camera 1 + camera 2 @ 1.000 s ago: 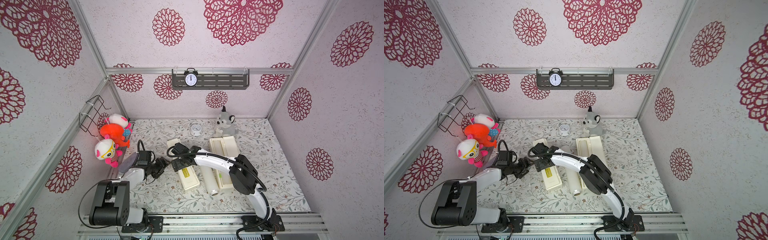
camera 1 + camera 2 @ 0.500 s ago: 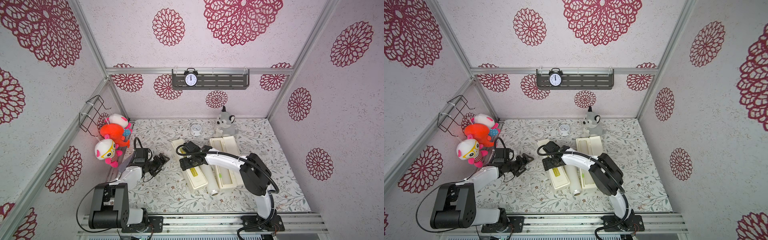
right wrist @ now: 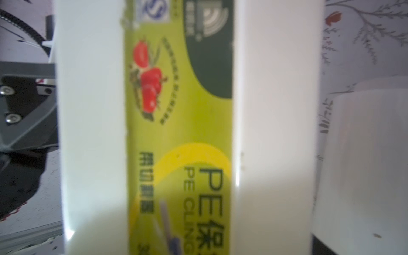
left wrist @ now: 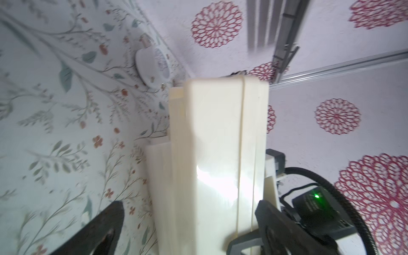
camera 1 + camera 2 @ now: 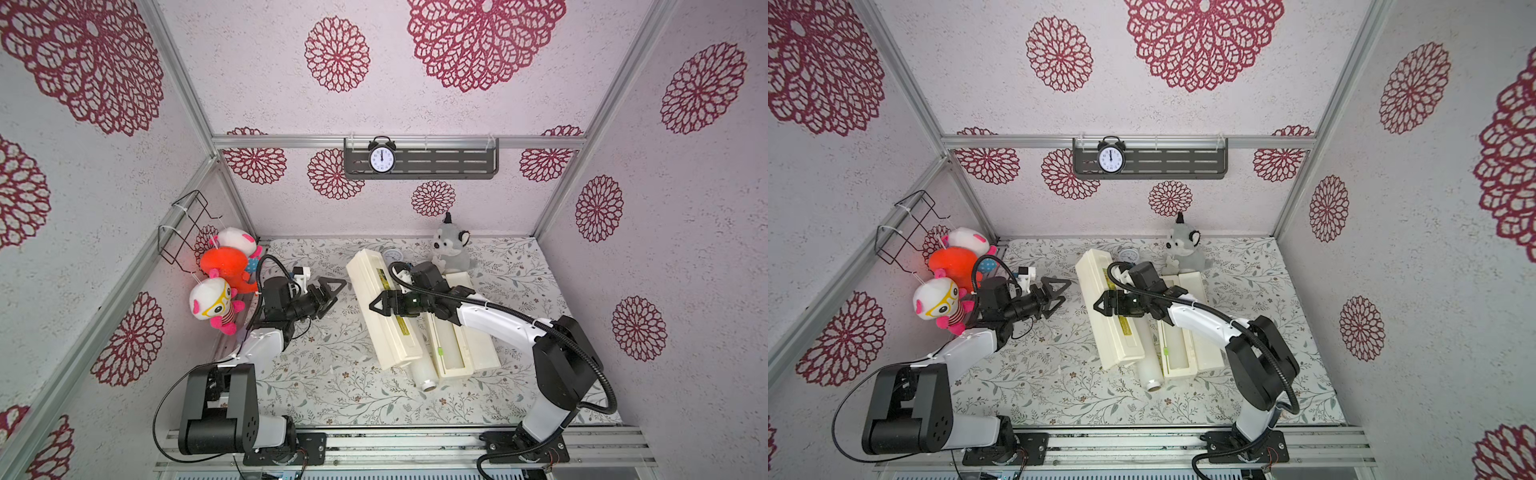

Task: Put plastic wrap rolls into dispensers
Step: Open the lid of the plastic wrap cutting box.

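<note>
Both top views: bright, even, diffuse light; shadows soft and short, lying close under the arms and the dispenser on the table. Sharp focus throughout. Wide-angle distortion: frame posts splay outward toward the picture corners.

Left wrist view: motion blur over the floral table print and wall pattern. Strong white glare patch on the cream side of the dispenser. Dark fingers out of focus. A small green indicator light glows.

Right wrist view: very close and soft; the yellow-green label is blurred, large print readable, small print not. Cream surfaces beside it nearly washed out.
</note>
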